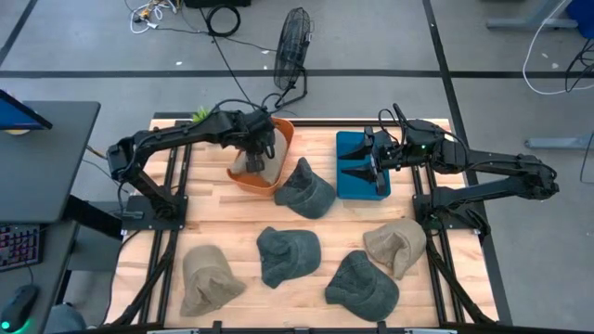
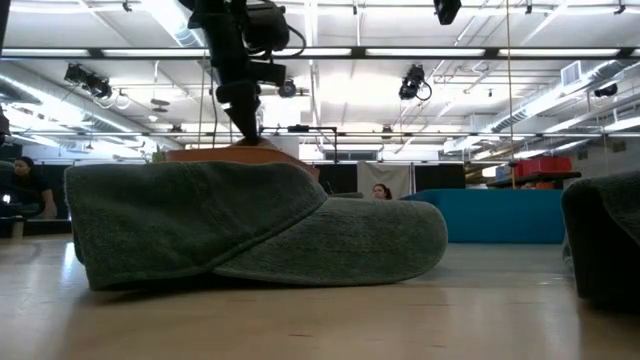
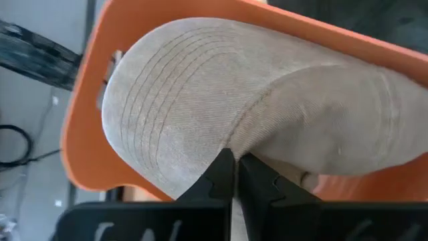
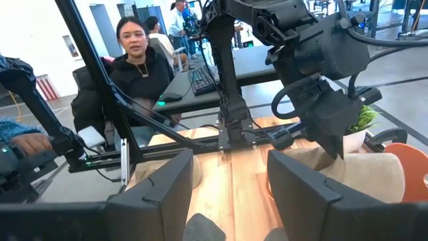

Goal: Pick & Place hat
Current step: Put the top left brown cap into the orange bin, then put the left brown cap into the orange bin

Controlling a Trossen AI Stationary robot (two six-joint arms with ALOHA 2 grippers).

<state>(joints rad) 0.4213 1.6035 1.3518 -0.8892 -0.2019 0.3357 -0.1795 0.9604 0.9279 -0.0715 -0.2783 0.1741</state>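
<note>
The left tool (image 1: 252, 148) is over the orange bin (image 1: 281, 131) at the far middle of the bench (image 1: 232, 218). Its fingers (image 3: 221, 175) are pinched narrow on the fabric of a tan hat (image 1: 256, 165) that sits inside the bin, gripping it where the brim meets the crown. In the left wrist view the tan hat (image 3: 267, 107) fills most of the orange bin (image 3: 87, 120).

The right tool (image 1: 364, 160) hangs over the blue bin (image 1: 357, 147) just to the right of the orange one, its fingers (image 4: 167, 187) half open and holding nothing.

Five more hats lie loose on the bench. A dark green hat (image 1: 304, 189) touches the orange bin's near right edge. Nearer the front are a tan hat (image 1: 209, 278) on the left, two green ones (image 1: 288, 255) (image 1: 362, 283) in the middle, and another tan hat (image 1: 394, 246) on the right. A person (image 4: 137, 63) sits beyond the bench.
</note>
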